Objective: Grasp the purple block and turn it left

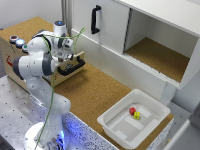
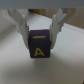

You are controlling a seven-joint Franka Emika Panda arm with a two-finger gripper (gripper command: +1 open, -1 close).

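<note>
Nearest the wrist cam, the purple block [image 2: 40, 45] is seen pinched between the two pale fingers [image 2: 20, 25] of the gripper [image 2: 41, 36], one finger pressed on each side. A yellow letter "A" and a yellow bar are shown on the block's facing side. A pale surface is seen under the block; the block is held well clear of it.

In the exterior view the white arm [image 1: 37, 60] is folded over the cork countertop [image 1: 92, 90], w/ the gripper [image 1: 67, 54] held near a black handle [image 1: 71, 66] on the wooden box at the exterior view's left. The block itself can't be made out there.

Well apart, toward the exterior view's right, a white tray [image 1: 122, 127] is set on the cork, w/ a small red block [image 1: 132, 111] and a small yellow block [image 1: 136, 115] just beside each other inside. A white cabinet [image 1: 112, 22] is seen behind, one compartment open.
</note>
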